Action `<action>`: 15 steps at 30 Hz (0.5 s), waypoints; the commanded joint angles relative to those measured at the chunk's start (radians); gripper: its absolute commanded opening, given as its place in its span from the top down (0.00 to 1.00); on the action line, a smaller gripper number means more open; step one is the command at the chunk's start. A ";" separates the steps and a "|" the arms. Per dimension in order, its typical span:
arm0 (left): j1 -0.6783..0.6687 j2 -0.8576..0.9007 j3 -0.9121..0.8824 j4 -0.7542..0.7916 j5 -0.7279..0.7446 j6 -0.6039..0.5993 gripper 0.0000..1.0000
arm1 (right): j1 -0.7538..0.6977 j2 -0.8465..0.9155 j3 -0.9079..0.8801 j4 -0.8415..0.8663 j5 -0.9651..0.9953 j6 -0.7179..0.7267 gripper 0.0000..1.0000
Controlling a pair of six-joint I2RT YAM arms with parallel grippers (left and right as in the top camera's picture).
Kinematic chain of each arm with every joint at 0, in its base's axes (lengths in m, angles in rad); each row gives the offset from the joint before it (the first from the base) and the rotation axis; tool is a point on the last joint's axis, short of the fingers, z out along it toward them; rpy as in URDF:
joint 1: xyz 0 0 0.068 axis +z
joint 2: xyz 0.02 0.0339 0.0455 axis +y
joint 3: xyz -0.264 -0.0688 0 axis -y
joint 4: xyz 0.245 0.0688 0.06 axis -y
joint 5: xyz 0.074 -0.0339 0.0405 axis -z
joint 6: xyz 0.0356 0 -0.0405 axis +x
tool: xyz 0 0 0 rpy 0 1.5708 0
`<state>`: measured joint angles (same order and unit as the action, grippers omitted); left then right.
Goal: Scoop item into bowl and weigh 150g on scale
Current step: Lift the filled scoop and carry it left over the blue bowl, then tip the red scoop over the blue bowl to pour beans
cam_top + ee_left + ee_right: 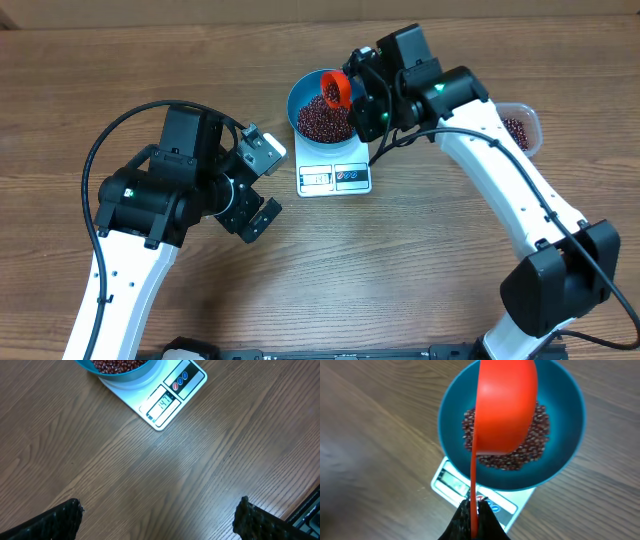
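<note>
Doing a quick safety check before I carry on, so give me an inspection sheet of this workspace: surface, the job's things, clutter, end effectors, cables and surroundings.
Surface: wooden table; no spilled beans seen.
Job's things: blue bowl sits on the white scale and holds a heap of beans; orange scoop is tipped over the bowl.
Clutter: clear container with more beans, right of the bowl, partly hidden by the right arm.
End effectors: left end effector open and empty, beside the scale; right end effector shut on the scoop's handle.
Cables: black cable loops off the left arm; another runs along the right arm.
Surroundings: black equipment at the table's front edge.
</note>
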<state>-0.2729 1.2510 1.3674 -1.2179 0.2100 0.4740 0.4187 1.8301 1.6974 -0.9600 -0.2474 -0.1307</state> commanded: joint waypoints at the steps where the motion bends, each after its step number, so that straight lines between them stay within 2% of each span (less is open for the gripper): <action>1: 0.004 0.004 0.000 0.003 0.019 -0.010 0.00 | 0.000 -0.022 0.006 0.011 0.079 0.004 0.96; 12: 0.004 0.004 0.000 0.003 0.019 -0.010 0.01 | 0.002 -0.022 0.005 0.030 0.076 0.025 0.96; 15: 0.004 0.004 0.000 0.003 0.019 -0.010 0.00 | 0.002 -0.022 0.006 0.028 0.164 0.024 0.96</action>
<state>-0.2729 1.2514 1.3674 -1.2179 0.2100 0.4740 0.4194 1.8301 1.6974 -0.9379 -0.1585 -0.1192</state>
